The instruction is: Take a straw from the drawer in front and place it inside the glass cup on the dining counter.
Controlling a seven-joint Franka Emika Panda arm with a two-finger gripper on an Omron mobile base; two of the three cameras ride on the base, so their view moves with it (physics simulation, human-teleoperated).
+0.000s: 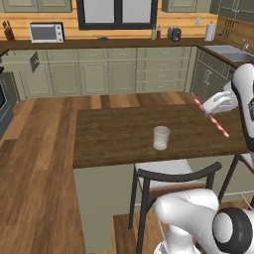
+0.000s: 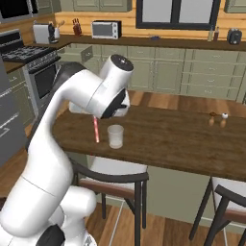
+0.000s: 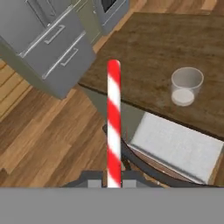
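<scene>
Your fingers (image 3: 113,183) grip the striped straw (image 3: 113,122); the glass cup (image 3: 187,85) stands to its right, near the desk (image 3: 175,39) edge.

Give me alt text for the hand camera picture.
A red-and-white striped straw, clamped in the gripper, points up the frame. To its right an empty glass cup stands on the dark wooden counter.

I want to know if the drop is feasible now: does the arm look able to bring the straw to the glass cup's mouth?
Probably yes. The gripper is shut on the straw beside the glass cup, whose mouth is open with bare dining counter around it.
</scene>
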